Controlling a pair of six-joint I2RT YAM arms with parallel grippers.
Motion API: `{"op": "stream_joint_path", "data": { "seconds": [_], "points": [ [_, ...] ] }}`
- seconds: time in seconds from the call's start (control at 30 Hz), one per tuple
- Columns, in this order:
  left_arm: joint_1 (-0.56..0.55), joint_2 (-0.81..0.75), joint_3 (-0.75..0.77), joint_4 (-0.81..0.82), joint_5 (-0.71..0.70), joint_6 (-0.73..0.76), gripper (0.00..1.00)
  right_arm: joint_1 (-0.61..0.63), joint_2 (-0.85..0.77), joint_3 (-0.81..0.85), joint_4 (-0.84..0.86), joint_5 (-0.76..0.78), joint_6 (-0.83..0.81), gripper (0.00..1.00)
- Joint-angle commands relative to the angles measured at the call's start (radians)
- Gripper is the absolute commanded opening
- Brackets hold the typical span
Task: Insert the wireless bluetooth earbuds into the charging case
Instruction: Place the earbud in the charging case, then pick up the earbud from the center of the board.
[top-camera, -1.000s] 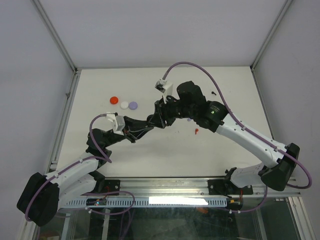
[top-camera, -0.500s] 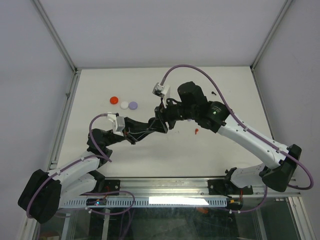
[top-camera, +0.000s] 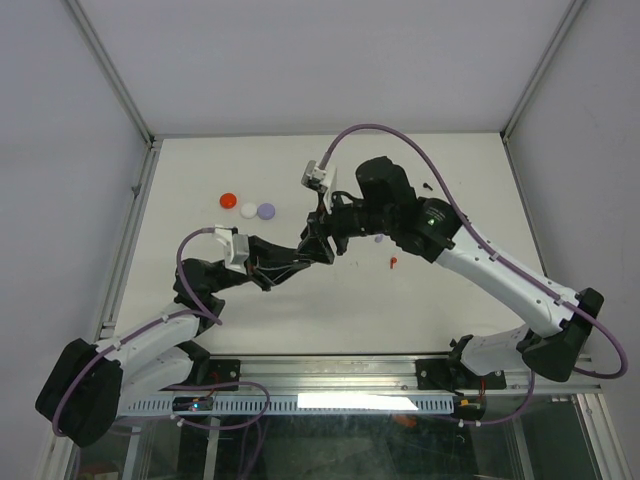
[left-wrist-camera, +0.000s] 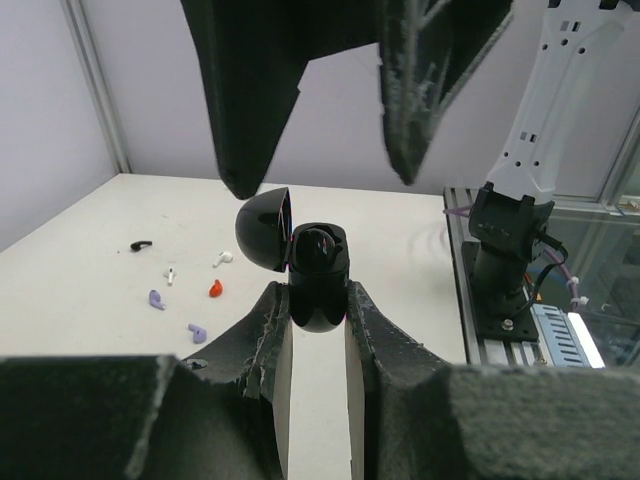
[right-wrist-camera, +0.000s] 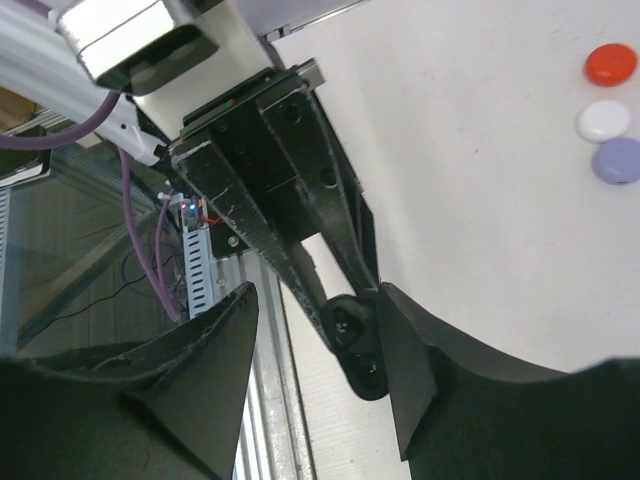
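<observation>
One black charging case (left-wrist-camera: 318, 285), lid up, clamped in the left gripper (left-wrist-camera: 316, 305). Just above the case, the right gripper (left-wrist-camera: 325, 175), jaws apart.

Glossy black charging case (left-wrist-camera: 318, 290), lid hinged open, upright, pinched between left fingers (left-wrist-camera: 250, 345). Loose on desk (left-wrist-camera: 100, 215), scattered apart: black earbud (left-wrist-camera: 141, 245), two white earbuds (left-wrist-camera: 222, 258), red earbud (left-wrist-camera: 214, 289), two lavender earbuds (left-wrist-camera: 156, 299).

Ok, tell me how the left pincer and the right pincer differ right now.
The left pincer is shut on the black case; the right pincer is open and holds nothing. The left pincer sits below; the right pincer hangs above the case's open lid. Both are black two-finger pincers.
</observation>
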Motion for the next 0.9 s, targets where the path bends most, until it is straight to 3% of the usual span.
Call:
{"op": "stream_joint_path", "data": {
  "seconds": [0.0,0.27,0.5,0.63,0.87],
  "points": [
    [-0.010,-0.044,0.013,0.011,-0.054,0.009,0.00,-0.005,-0.008,0.080,0.020,0.095,-0.034,0.55],
    [-0.010,-0.146,0.025,-0.305,-0.368,0.045,0.00,-0.082,0.020,0.117,-0.043,0.350,-0.028,0.56],
    [-0.010,-0.207,0.124,-0.652,-0.552,0.062,0.00,-0.332,0.099,0.045,0.002,0.451,0.017,0.56],
    [-0.010,-0.211,0.212,-0.827,-0.578,0.094,0.00,-0.459,0.174,0.012,0.051,0.485,0.022,0.56],
    [-0.009,-0.182,0.328,-0.993,-0.565,0.199,0.00,-0.637,0.348,0.055,0.076,0.538,-0.016,0.55]
  ]
}}
